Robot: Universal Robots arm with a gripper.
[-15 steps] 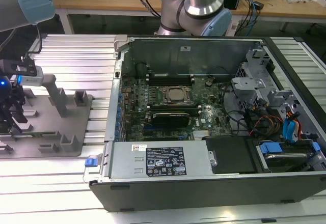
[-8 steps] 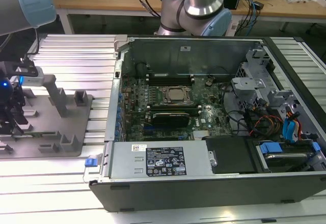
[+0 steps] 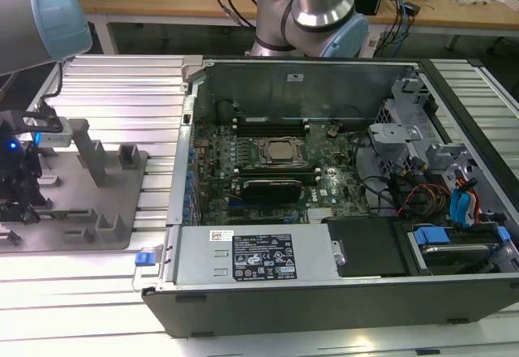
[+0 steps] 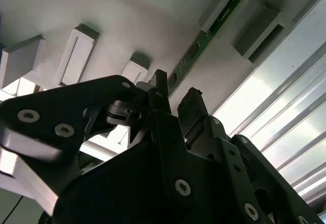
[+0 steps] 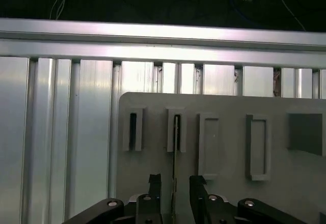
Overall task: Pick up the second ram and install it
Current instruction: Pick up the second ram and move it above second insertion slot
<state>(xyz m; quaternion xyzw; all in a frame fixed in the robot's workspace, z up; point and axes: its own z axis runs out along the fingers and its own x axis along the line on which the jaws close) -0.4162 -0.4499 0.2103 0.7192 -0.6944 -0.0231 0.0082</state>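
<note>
Pincer: black two-finger gripper point(image 5: 174, 183), fingers apart, flanking the stick.
Ram: thin green memory stick point(image 5: 173, 160), on edge.
Stand: grey slotted plate point(image 3: 122, 211), exterior view's left.

One ram point(image 4: 201, 43), one grey plate point(image 5: 153, 107), one open computer case point(image 3: 324, 300).

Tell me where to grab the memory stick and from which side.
Pinch the memory stick by its two flat faces, on the bare stretch outside the grey holder block, coming down onto its top edge. It stands on edge, so the faces likely hold best; the open pincer straddles it.
</note>
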